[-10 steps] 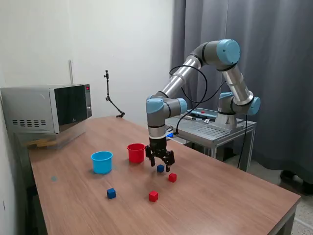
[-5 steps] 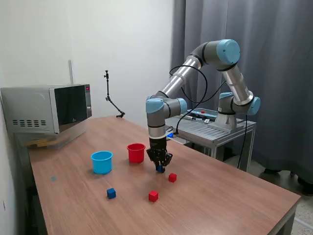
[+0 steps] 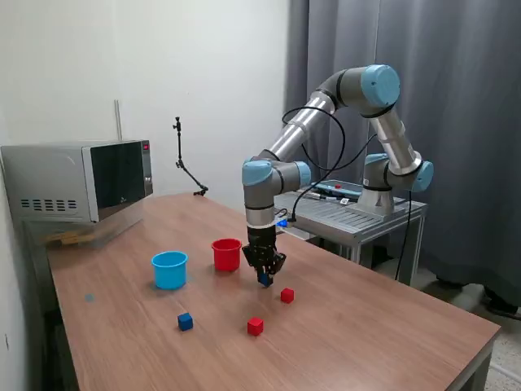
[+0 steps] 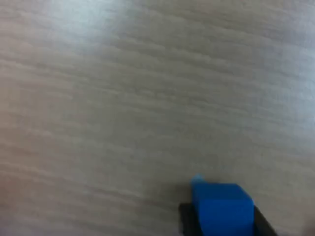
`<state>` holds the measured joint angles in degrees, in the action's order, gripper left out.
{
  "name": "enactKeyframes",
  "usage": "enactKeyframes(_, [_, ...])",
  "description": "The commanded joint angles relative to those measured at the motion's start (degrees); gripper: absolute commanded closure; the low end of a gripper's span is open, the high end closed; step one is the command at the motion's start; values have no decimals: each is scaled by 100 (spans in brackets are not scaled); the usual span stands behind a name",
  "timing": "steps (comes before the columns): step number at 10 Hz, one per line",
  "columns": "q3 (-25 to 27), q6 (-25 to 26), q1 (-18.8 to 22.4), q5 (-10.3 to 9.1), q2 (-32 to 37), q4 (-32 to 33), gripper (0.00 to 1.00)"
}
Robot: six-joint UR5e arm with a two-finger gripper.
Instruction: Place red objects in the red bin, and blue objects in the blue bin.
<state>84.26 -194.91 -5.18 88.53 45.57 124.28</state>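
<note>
My gripper (image 3: 264,275) is shut on a dark blue cube (image 3: 264,279), just above the table to the exterior view's right of the red bin (image 3: 226,254). The wrist view shows that blue cube (image 4: 221,210) held between two dark fingers (image 4: 184,220) over blurred wood. The light blue bin (image 3: 169,270) stands to the exterior view's left of the red one. A second blue cube (image 3: 186,322) lies in front of the blue bin. Two red cubes lie on the table, one (image 3: 287,296) close to the gripper and one (image 3: 256,326) nearer the front.
A microwave (image 3: 77,191) sits at the table's far corner on the exterior view's left. A thin black stand (image 3: 186,167) is at the back edge. The arm's base stands on a metal cart (image 3: 358,213) behind the table.
A second ago the gripper stood open around the blue cube. It has shut on the cube.
</note>
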Motion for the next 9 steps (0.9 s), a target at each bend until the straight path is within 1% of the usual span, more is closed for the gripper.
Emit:
enactKeyframes(1, [-294, -4, 17, 24, 214, -70, 100])
enactKeyframes(3, [-646, 5, 35, 6, 338, -184, 100])
enactKeyframes(5, [-823, 66, -17, -29, 347, -220, 100])
enactKeyframes(6, [-1067, 423, -44, -38, 312, -254, 100])
enactKeyframes(7, [-1340, 505, -192, -47, 286, -429, 100])
enactKeyframes(9, [-1771, 515, -465, -47, 137, -737, 100])
